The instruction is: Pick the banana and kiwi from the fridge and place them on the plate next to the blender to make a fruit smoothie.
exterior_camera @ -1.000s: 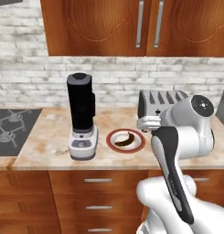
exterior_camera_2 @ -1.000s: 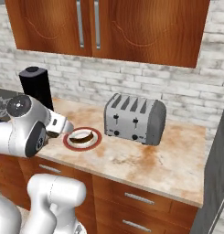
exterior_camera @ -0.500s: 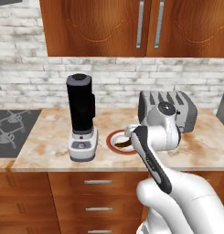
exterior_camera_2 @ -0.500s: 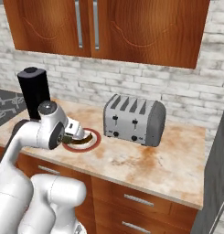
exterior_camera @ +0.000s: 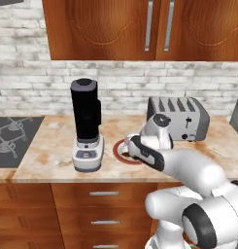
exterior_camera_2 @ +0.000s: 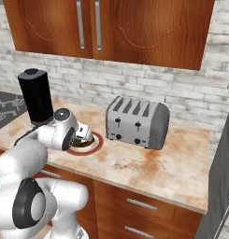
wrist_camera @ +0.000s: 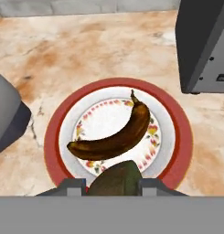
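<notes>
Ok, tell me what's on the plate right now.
The banana lies across the plate. The kiwi, between the gripper fingers, hangs above its near edge, covering that part.

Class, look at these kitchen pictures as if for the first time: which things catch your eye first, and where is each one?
First comes the dark brown banana lying across the red-rimmed plate on the marbled counter. Next, the olive kiwi sits between the fingertips of the tool, just above the plate's near edge. Then the tall black blender stands beside the plate, with a silver toaster on the other side.
</notes>
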